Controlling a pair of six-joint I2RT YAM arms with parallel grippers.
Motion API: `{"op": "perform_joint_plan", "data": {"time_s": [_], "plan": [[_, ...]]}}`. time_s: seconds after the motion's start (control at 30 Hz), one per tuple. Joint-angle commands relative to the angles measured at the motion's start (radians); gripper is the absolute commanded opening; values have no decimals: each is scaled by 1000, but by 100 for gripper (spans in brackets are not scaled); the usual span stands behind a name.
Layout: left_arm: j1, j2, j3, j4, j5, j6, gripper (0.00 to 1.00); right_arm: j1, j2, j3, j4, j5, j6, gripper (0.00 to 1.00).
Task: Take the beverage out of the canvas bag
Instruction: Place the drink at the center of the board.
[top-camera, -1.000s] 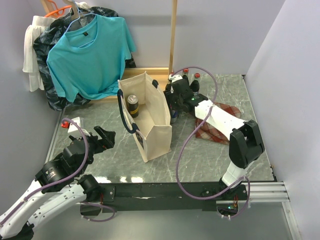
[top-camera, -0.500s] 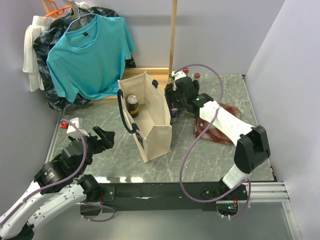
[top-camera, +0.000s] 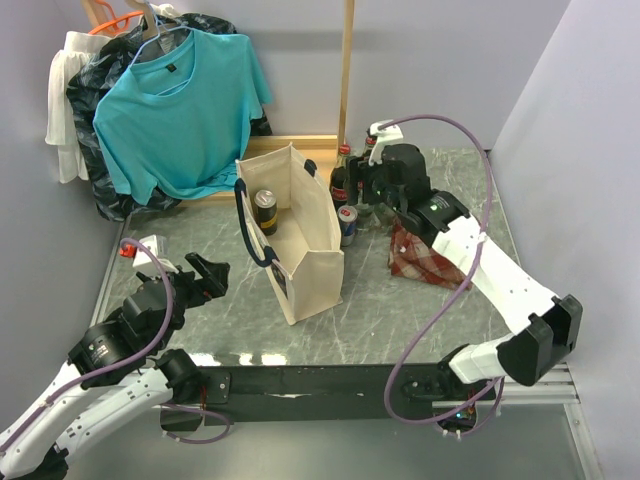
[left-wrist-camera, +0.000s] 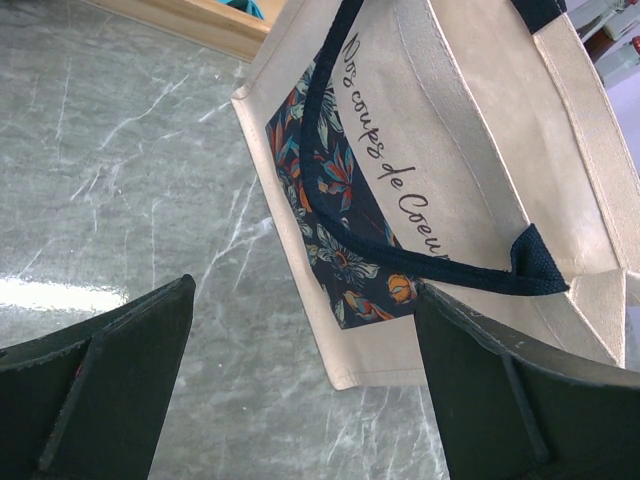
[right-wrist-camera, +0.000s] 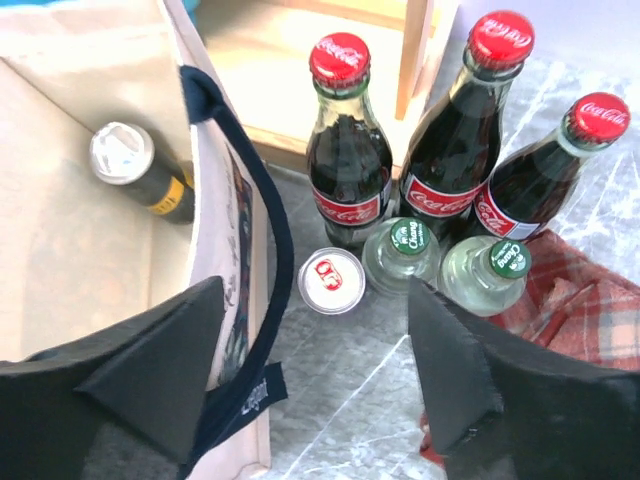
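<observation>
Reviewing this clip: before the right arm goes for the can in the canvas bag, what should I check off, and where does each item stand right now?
1. Drink to remove is present: a dark can sits inside the canvas bag. Ok.
2. Bag upright with its mouth open: ok.
3. Empty right hand, jaws apart: ok.
4. That hand lined up over the bag's mouth: not ok. It hangs over the cola bottles and the silver can, which stand outside the bag.
5. Empty left hand, jaws apart, not touching the bag: ok.
</observation>
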Motion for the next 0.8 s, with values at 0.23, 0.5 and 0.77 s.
{"op": "perform_joint_plan", "data": {"time_s": [0.23,0.5,0.77], "plan": [[-4,21,17,-6,-19,-15,96,10,-72,50,10,-120,5,86],[-4,-24,13,-2,-15,-15,96,16,-64,82,11,-226,29,86],[-4,-53,11,1,-13,-15,96,54,-4,163,-21,-319,24,85]]}}
